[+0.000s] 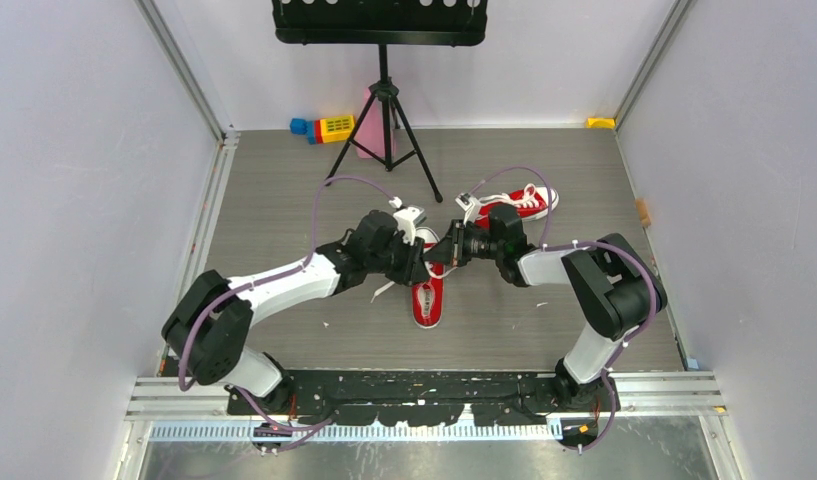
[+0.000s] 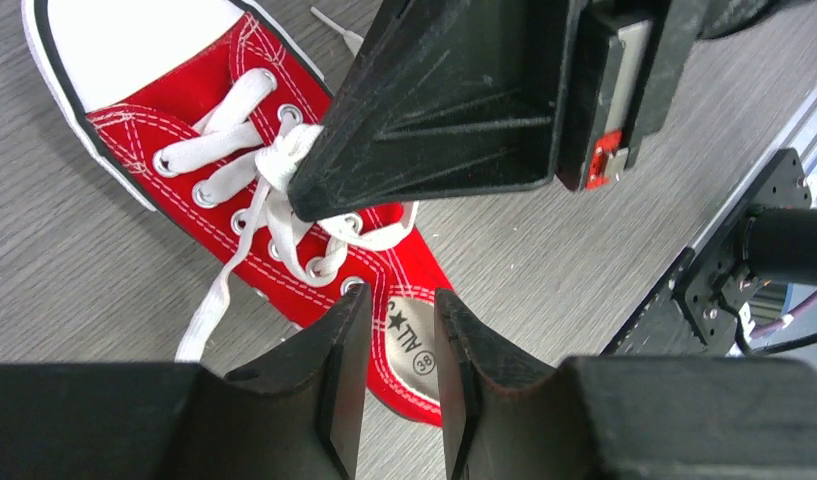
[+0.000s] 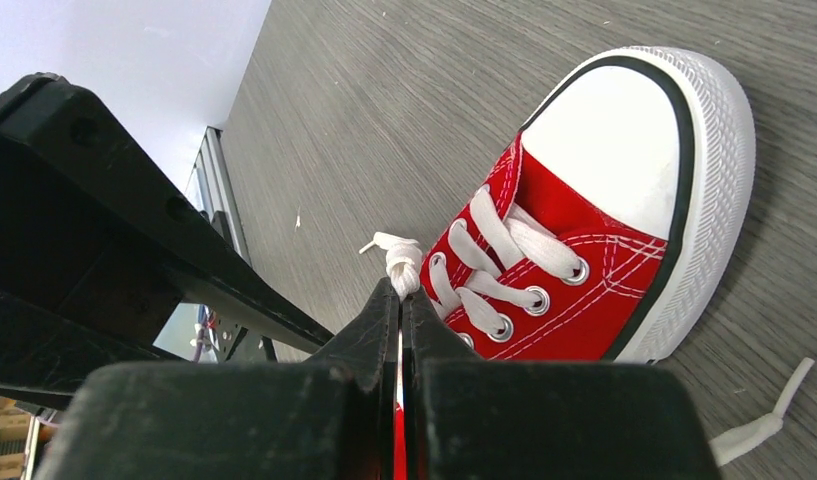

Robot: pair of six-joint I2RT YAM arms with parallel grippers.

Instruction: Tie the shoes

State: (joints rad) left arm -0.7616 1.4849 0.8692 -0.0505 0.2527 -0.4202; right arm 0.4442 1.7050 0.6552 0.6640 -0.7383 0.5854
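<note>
Right gripper (image 3: 399, 300): pressed together, pinching lace (image 3: 402, 262) at its tip
Left gripper (image 2: 394, 370): slightly spread, empty
Near shoe (image 1: 429, 295): beneath both, no bow yet
Far shoe (image 1: 519, 203): beyond right gripper, looks untied

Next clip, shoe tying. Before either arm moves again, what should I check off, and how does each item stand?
1. Right pincer shut on the lace: ok, a white bunch looks pinched at its tips.
2. Left pincer open and empty: ok, it hovers over the middle of the near shoe.
3. Near shoe upright on its sole: ok.
4. Bow finished: not ok, a loose lace end trails on the table.
5. Second shoe tied: cannot tell, its laces are too small in the top view.
</note>
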